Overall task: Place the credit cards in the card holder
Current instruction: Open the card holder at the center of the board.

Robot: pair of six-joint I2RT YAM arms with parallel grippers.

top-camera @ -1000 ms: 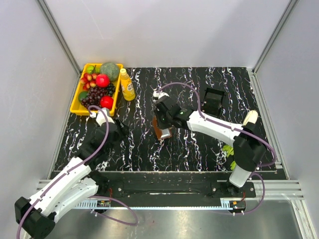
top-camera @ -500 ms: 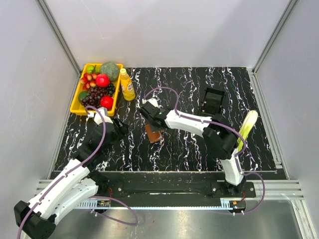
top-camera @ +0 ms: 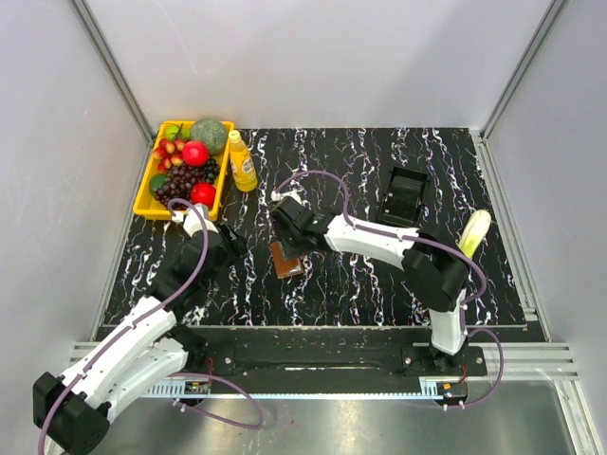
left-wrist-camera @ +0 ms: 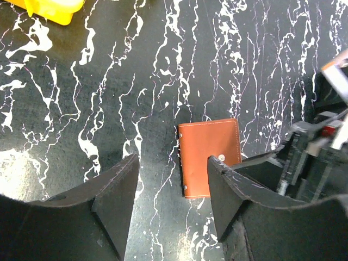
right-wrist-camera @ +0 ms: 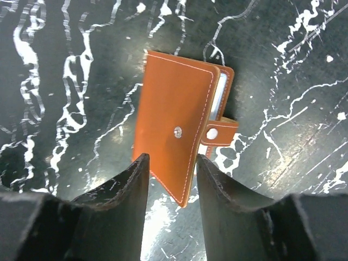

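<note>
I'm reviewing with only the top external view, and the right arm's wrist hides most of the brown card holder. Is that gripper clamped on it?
Observer: No. In the right wrist view the right gripper has its jaws apart, and the card holder lies flat on the table below them.
Operator: Is the holder snapped shut?
Observer: No. Its strap tab sticks out to the side, off the snap on the front.
Operator: Is there any card inside?
Observer: A pale edge shows under the front flap, just above the strap. It may be a card, but I cannot tell for sure.
</note>
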